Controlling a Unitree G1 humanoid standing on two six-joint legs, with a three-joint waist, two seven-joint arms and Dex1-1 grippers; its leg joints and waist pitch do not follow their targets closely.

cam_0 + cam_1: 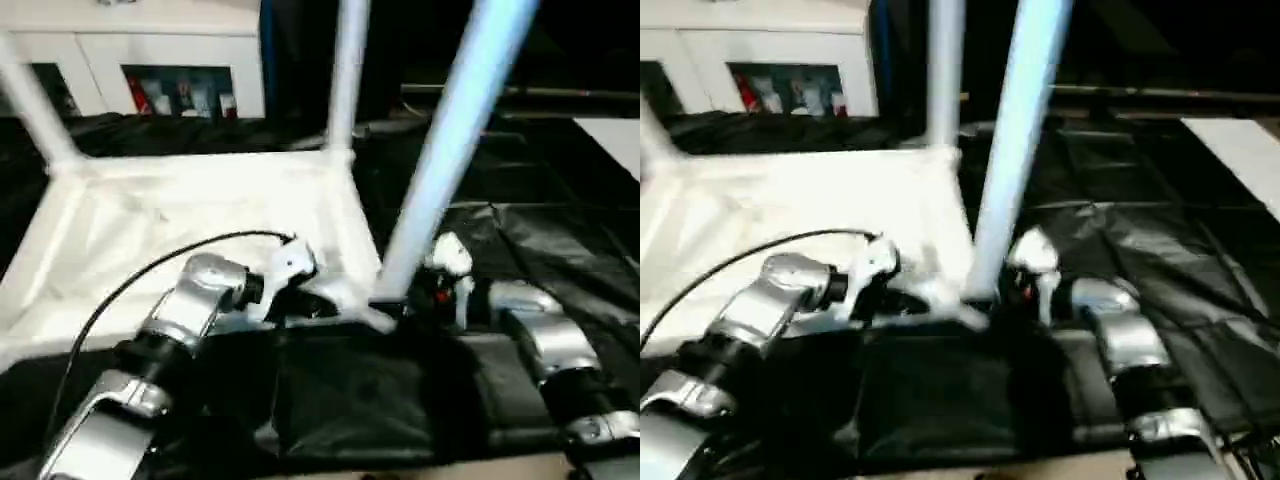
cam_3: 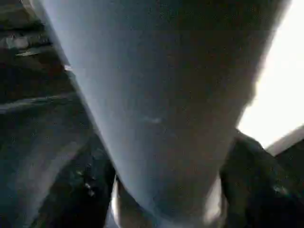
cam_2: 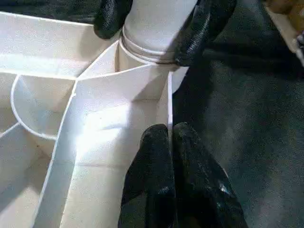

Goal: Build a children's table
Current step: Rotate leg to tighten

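Table top [image 1: 180,215] lay upside down at frame center-left; your left gripper [image 3: 170,137] had jaws clenched on its rim, your right gripper [image 3: 149,19] straddled the near leg [image 1: 450,140], jaws released.

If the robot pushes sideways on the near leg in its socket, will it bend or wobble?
The near leg is a thick, smooth tube, so probably stiff but slippery. It leans from its corner socket, so it may wobble.
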